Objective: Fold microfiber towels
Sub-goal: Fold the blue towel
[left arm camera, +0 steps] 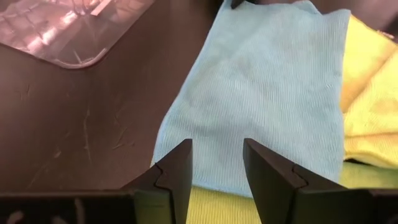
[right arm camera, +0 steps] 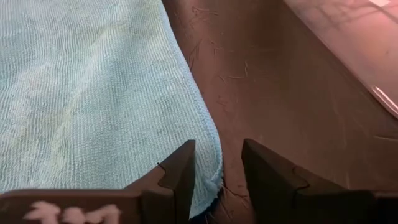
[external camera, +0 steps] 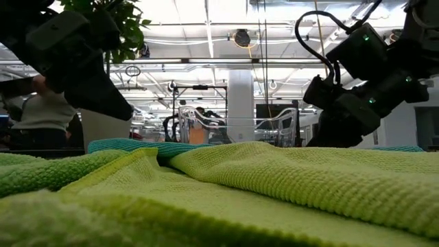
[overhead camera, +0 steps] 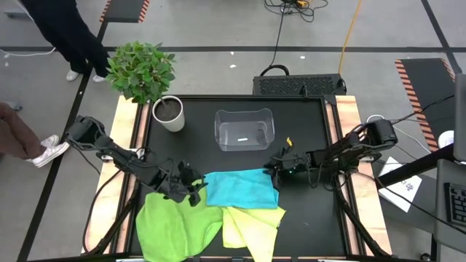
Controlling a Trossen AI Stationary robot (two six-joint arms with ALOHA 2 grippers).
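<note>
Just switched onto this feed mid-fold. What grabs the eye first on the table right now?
The turquoise towel lies flat at the table's middle front, with the left gripper at its left edge and the right gripper at its right corner, both open. In front of it lie the bright green towel and the pale yellow-green towel, rumpled. Behind stand the clear bin and a potted plant.

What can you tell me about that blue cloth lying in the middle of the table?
The turquoise towel is a soft, finely ribbed microfiber cloth, lying flat as a rough rectangle on the dark table, in front of the clear plastic bin. Its front edge overlaps the pale yellow-green towel; the bright green towel lies beside it. The left pincer and right pincer sit open at its opposite ends.
</note>
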